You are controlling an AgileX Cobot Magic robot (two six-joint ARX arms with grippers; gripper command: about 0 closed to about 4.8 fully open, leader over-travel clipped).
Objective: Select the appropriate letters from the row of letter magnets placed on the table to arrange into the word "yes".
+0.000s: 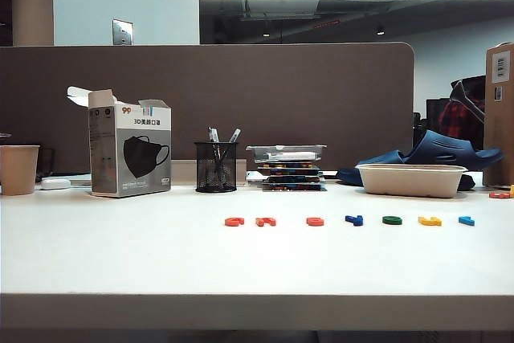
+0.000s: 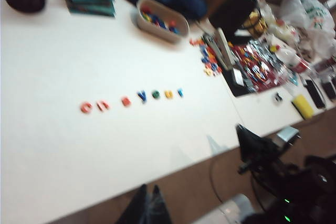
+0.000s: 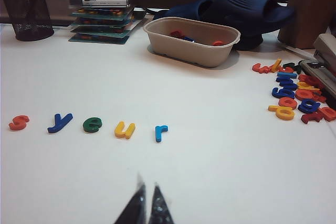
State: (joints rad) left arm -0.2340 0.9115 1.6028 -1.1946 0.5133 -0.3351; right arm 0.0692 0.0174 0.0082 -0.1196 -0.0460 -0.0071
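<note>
Across the table (image 1: 120, 255), the letters (image 3: 92, 125) lie untouched in a reading row. Right gripper (image 3: 146, 206), at six o'clock below them, is closed, empty; left gripper (image 2: 146, 203) likewise.

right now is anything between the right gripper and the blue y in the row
Nothing visible. In the right wrist view the right gripper, shut, hangs over bare table, and the dark blue y lies farther out, between the orange-red s and the green e. Only open tabletop separates them. The left gripper is also clear of the row.
</note>
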